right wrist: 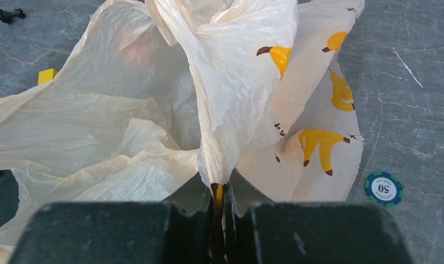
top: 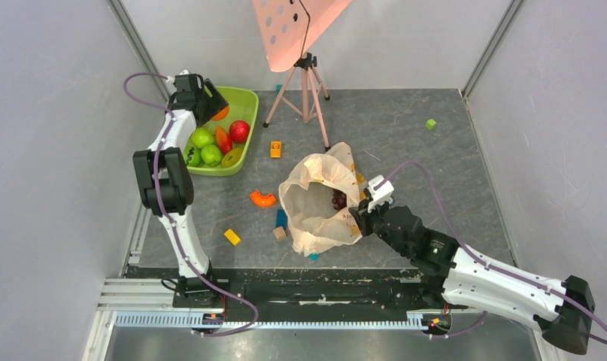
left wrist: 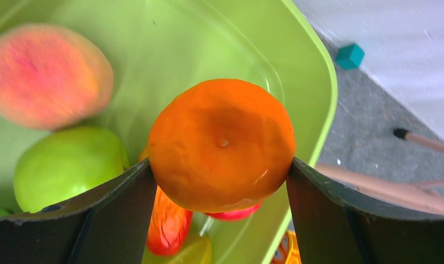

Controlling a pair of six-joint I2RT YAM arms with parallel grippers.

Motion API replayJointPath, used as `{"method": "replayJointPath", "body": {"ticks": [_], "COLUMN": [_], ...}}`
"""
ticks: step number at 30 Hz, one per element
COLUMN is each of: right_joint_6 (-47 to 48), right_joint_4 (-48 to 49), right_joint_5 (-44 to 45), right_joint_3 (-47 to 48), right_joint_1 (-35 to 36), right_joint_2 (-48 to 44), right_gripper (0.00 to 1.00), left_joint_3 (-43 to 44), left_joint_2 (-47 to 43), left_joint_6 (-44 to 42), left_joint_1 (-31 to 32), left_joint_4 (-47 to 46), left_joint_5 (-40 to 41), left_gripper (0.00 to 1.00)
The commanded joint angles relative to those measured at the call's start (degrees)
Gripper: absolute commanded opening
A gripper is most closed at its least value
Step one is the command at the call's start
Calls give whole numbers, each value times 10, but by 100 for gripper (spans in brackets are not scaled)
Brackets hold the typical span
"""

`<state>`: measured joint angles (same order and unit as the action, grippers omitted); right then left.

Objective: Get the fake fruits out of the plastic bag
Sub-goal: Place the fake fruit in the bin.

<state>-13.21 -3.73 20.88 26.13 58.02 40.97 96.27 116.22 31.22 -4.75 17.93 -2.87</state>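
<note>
I am holding the orange (left wrist: 222, 140) in my left gripper (left wrist: 219, 165). The fingers are pressing on opposite sides of it and standing wide because the fruit is wide. I am hanging it over the lime-green tub (left wrist: 208, 38) at the far left of the worktop (top: 405, 135), with a peach (left wrist: 43, 74) and a green fruit (left wrist: 65, 165) lying in the tub below.

My right gripper (right wrist: 219, 192) is pressed nearly together, pinching a fold of the plastic bag (right wrist: 126, 126) at its rim. The bag is lying mid-worktop with its mouth gaping upward. A dark grape bunch (top: 338, 199) is showing inside, close to the rim I am pinching. I cannot tell whether other fruit is hiding under the folds.

The orange looks glossy, hard and probably light. A round, slick skin like that is likely to squirt out of a grip placed off centre, so I am judging that the hold across its widest part is the right one. The bag is thin, crinkly and limp. It will sag shut wherever it is not lifted, so a pinch on the rim suits it, though a hard pull may drag the whole bag along. The grape bunch looks knobbly, so I am judging that a grip across its body will seat better than one at its tip.
</note>
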Motion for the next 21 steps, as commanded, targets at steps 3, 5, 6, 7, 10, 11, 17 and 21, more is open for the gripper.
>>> {"method": "replayJointPath", "body": {"ticks": [3,5,6,7,10,11,17,21], "right_joint_6": [18,19,20,21,23,24,27,27], "right_joint_4": [-16,-20,-22,-21,-20,-20,-19,-22], "right_joint_5": [14,21,23,26,29,29,24,20], "right_joint_3": [23,21,20,19,18,20,28,33], "right_joint_1": [3,2,3,3,3,2,2,3], "right_joint_2": [-3,-5,-6,-7,-5,-3,9,11], "right_gripper": [8,8,8,8,9,9,10,10], "left_joint_3": [119,144,154,160,178,182,198,204], "left_joint_2": [90,114,124,131,150,154,170,173], "left_joint_6": [-26,-29,-31,-34,-41,-46,-64,-71], "left_joint_1": [-4,-4,-4,-4,-4,-4,-4,-4], "left_joint_4": [22,33,36,39,53,57,83,92], "left_joint_5": [24,24,25,23,26,27,54,55], "left_gripper": [73,74,75,77,81,83,93,100]}}
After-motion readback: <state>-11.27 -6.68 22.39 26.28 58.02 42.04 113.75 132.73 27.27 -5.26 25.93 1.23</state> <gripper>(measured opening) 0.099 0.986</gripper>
